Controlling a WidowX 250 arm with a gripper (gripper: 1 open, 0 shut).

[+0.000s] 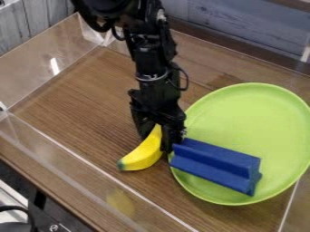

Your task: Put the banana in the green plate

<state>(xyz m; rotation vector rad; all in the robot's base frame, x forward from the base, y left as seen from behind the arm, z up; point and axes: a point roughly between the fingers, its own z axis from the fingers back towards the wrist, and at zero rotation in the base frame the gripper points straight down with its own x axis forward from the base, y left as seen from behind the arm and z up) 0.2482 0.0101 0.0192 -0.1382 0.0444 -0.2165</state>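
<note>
**Yellow Banana Lies Beside the Green Plate, Black Gripper Down at Its Upper End**

Nearest me, in the low corner well to the left of the plate, a curved black cable (17, 209) shows at the edge of my view. Coming in from there, the small curved yellow toy banana (140, 153) lies on the brown wood-grain table (72, 109), just left of the big round lime-green plastic plate (260, 118). So the banana is off the plate, its greenish tip (121, 166) aimed toward me and away from the plate, its other end running up under the gripper.

On the plate's near side sits a blue rectangular block (216, 167), lying at a slant, one end reaching over the rim on the side by the banana. The rest of the plate spreads out behind it, lime green with a shallow rim.

The black mechanical gripper (157, 132) hangs at the plate's left side, its fingers spread wide, down by the banana's far end. They look very close to it; whether they touch it, I can't tell. Above the gripper, the jointed black robot arm (148, 45) rises, left of the plate and farther back. Beyond the plate, at the very back, stands a grey wooden board (242, 29).
</note>
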